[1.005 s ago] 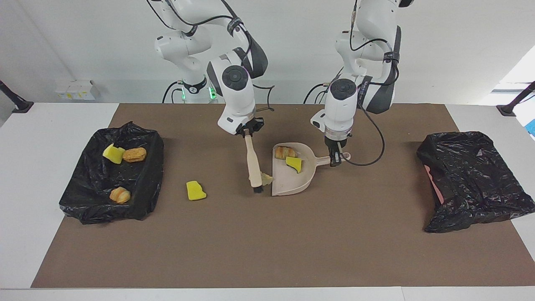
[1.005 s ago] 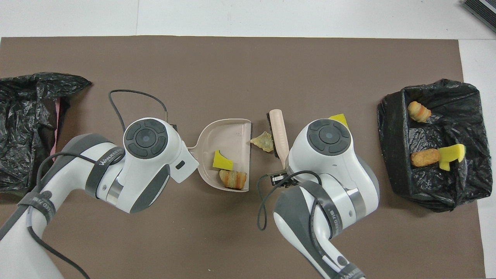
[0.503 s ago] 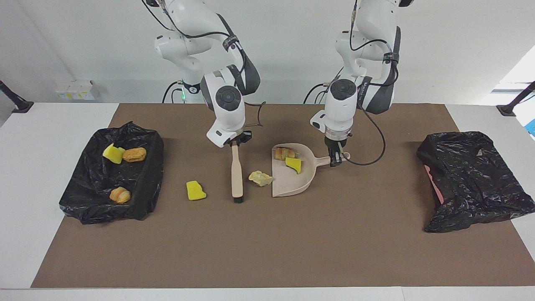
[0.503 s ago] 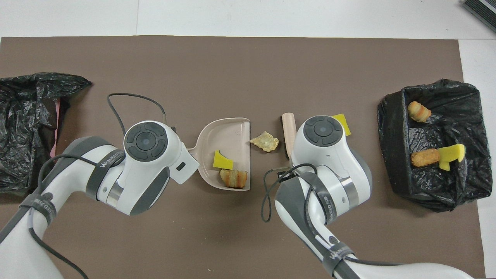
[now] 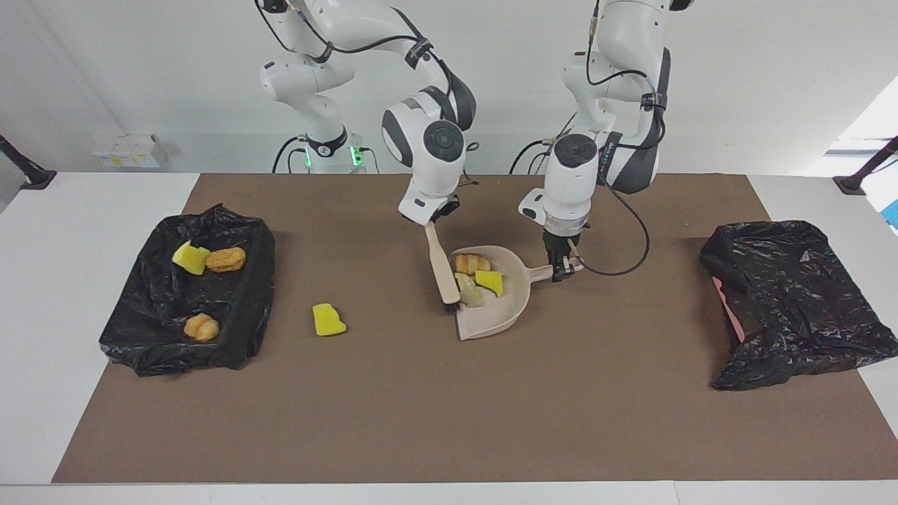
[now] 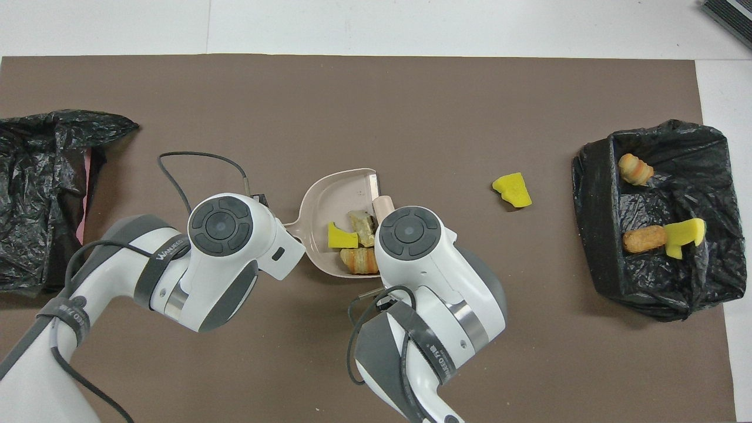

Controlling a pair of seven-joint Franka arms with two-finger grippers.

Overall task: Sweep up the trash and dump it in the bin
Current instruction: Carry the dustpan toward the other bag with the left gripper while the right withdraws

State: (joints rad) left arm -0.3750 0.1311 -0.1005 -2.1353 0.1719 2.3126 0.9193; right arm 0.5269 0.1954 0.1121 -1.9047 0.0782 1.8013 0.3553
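The beige dustpan (image 5: 491, 315) lies mid-mat, and my left gripper (image 5: 563, 266) is shut on its handle. Inside the dustpan (image 6: 332, 197) sit three pieces of trash: a yellow sponge chunk (image 5: 490, 280), a pale beige lump (image 5: 468, 290) and an orange-brown bread piece (image 5: 471, 264). My right gripper (image 5: 436, 219) is shut on the top of the brush (image 5: 443, 270), whose black bristles rest at the pan's open mouth against the beige lump. Another yellow sponge chunk (image 5: 328, 320) lies on the mat between pan and bin. The black-lined bin (image 5: 242, 308) holds three scraps.
A crumpled black bag (image 5: 793, 301) lies at the left arm's end of the table. The bin (image 6: 593, 235) stands at the right arm's end. A loose cable (image 5: 624, 259) loops from the left wrist down beside the dustpan handle.
The right gripper swung the brush away from the pan, then back against its mouth, pushing the beige lump into the dustpan. The pan turned slightly. The loose yellow chunk stayed put.
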